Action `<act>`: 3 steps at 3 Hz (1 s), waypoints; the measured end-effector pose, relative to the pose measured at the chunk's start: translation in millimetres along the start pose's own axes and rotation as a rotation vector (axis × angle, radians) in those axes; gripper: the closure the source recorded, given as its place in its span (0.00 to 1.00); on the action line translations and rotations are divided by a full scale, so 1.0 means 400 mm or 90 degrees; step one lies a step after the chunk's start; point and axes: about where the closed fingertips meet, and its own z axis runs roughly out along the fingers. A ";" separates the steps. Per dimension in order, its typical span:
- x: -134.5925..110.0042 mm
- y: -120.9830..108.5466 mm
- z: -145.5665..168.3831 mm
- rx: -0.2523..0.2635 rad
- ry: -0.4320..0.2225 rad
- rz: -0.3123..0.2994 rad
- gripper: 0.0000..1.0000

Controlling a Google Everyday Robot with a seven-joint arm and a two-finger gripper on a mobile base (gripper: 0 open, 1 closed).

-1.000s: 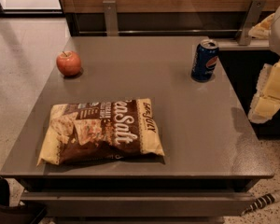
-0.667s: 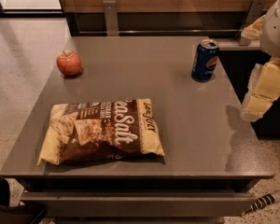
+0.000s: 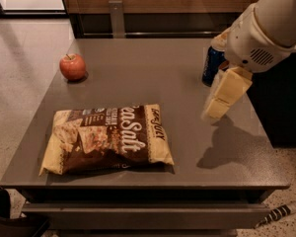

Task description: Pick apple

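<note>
apple: sits near the far left corner of the table, stem up, the apple standing alone with bare tabletop around it.
gripper: hangs over the right side of the table, the gripper pointing down and a little left, well above the surface by its shadow.
direction to go: the apple lies well apart, off to the left and somewhat further back from the gripper.
axis: the apple is round, so i'd judge no approach angle is favoured.
in between: the chip bag lies nearer the front edge, below the straight line across.
gripper state: it is spread wide open; it holds nothing i can see.
hidden: the blue can is half covered by the arm; the arm's upper part runs out of view.
</note>
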 end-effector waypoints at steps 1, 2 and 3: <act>-0.125 -0.039 0.070 0.013 -0.131 0.015 0.00; -0.207 -0.080 0.105 0.023 -0.203 0.027 0.00; -0.276 -0.101 0.138 0.036 -0.237 0.053 0.00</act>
